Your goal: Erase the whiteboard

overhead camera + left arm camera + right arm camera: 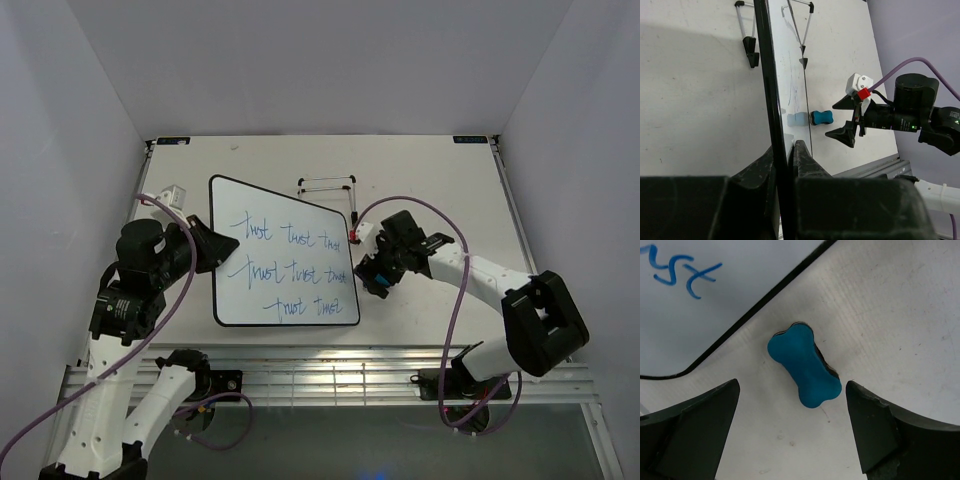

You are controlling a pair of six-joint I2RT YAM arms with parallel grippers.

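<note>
The whiteboard [285, 265] is tilted over mid-table, its left edge held up, with three lines of blue scrawl on it. My left gripper [213, 250] is shut on its left edge. In the left wrist view the fingers pinch the black rim [771, 100] at the gripper [785, 146]. The small blue bone-shaped eraser [804, 365] lies flat on the table just off the board's right edge [715, 300]. It also shows in the left wrist view [821, 117]. My right gripper [792, 382] is open and empty, hovering over the eraser's near end with one finger on each side, not touching it. It also shows in the top view [375, 275].
The black wire easel stand [328, 184] lies behind the board's far right corner; it also shows in the left wrist view [801, 30]. A slotted metal rail [350, 370] runs along the near table edge. White walls close in the table on three sides.
</note>
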